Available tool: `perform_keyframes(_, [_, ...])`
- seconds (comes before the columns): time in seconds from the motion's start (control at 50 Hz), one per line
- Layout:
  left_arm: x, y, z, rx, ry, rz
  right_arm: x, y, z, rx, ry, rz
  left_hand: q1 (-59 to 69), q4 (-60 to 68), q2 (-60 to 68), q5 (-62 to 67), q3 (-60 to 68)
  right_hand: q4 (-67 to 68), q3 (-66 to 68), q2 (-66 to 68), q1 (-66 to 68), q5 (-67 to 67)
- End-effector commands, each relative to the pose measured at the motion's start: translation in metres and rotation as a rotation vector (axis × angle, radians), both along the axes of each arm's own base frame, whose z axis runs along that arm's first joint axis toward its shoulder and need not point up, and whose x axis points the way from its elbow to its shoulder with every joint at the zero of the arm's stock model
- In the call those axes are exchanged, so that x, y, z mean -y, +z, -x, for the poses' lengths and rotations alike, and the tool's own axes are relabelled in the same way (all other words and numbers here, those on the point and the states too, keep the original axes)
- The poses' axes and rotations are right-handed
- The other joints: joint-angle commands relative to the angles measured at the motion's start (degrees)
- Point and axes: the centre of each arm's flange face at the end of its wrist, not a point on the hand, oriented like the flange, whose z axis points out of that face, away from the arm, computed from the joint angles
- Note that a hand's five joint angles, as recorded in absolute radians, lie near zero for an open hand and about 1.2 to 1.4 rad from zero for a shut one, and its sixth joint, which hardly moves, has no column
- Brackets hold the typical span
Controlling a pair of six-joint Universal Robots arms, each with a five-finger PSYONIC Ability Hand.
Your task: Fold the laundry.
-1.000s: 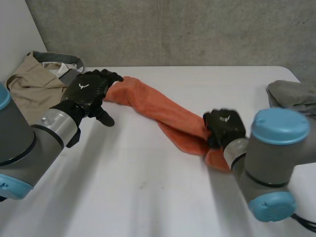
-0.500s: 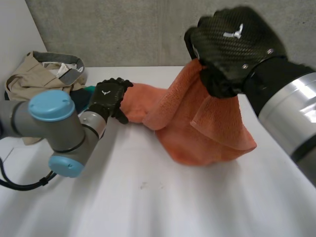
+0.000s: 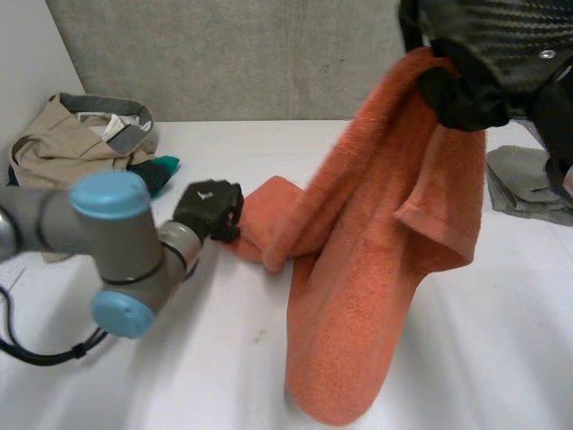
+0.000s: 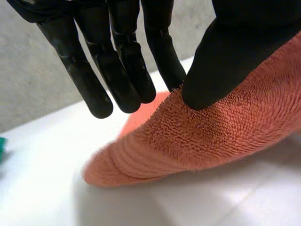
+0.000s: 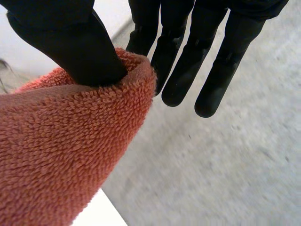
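Note:
An orange towel hangs from my right hand, which is raised high over the table's right side. That hand is shut on an upper edge of the towel, its thumb pinching the terry cloth against straight fingers. The cloth drops in a long fold toward the table's front, and one end trails left across the table. My left hand lies low on that end. Its thumb presses the towel's rolled edge against the fingers, pinching it.
A heap of beige clothes with a grey waistband lies at the back left, a teal item beside it. A grey cloth sits at the table's right edge. My left arm's elbow stands over the table's front left.
My right hand has risen with the towel, which now hangs in a long drop. My left hand has come down onto the towel's table end and closed on it.

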Motion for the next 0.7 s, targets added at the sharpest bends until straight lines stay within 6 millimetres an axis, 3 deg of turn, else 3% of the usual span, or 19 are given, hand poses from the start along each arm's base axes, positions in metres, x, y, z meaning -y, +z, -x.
perform_keyframes(0.02, [-0.039,0.077,-0.036,-0.023,0.045,0.036,0.041,-0.013,0.022,-0.073,-0.118,-0.043,13.97,11.52,11.60,14.76,12.07,11.28,11.79,12.62,15.49,13.41])
perform_keyframes(0.16, [-0.088,0.117,-0.053,-0.021,0.031,0.050,0.098,-0.058,0.034,-0.184,-0.156,-0.173,13.97,11.52,11.60,14.76,12.07,11.28,11.79,12.62,15.49,13.41])
perform_keyframes(0.28, [-0.100,0.113,-0.056,0.015,0.021,-0.016,0.128,-0.104,0.029,-0.236,-0.140,-0.304,13.97,11.52,11.60,14.76,12.07,11.28,11.79,12.62,15.49,13.41])
perform_keyframes(0.34, [-0.088,0.101,-0.050,0.036,0.021,-0.036,0.140,-0.129,0.026,-0.266,-0.139,-0.366,13.97,11.52,11.60,14.76,12.07,11.28,11.79,12.62,15.49,13.41])
perform_keyframes(0.42, [-0.050,0.070,-0.035,0.086,0.025,-0.030,0.158,-0.165,0.022,-0.291,-0.138,-0.428,13.97,11.52,11.60,14.76,12.07,11.28,11.79,12.62,15.49,13.41])
perform_keyframes(0.52, [0.000,0.027,-0.016,0.186,0.040,0.011,0.166,-0.189,0.020,-0.298,-0.157,-0.446,13.97,11.52,11.60,14.76,12.07,11.28,11.79,12.62,15.49,13.41])
perform_keyframes(0.56, [0.010,0.020,-0.012,0.211,0.047,0.023,0.166,-0.196,0.019,-0.301,-0.170,-0.450,13.97,11.52,11.60,14.76,12.07,11.28,11.79,12.62,15.49,13.41])
perform_keyframes(0.58, [0.017,0.013,-0.009,0.233,0.055,0.032,0.164,-0.198,0.018,-0.304,-0.170,-0.452,-1.83,-4.28,-4.20,-1.04,-3.72,11.28,11.79,12.62,15.49,13.41])
perform_keyframes(0.62, [0.020,0.012,-0.006,0.247,0.055,0.045,0.161,-0.202,0.017,-0.308,-0.173,-0.455,-20.91,-23.36,-23.28,-20.12,-22.80,11.28,11.79,12.62,15.49,13.41])
perform_keyframes(0.7, [0.014,0.013,0.001,0.261,0.039,0.060,0.158,-0.208,0.018,-0.310,-0.186,-0.461,-30.41,-32.85,-32.78,-29.62,-32.30,11.28,11.79,12.62,15.49,13.41])
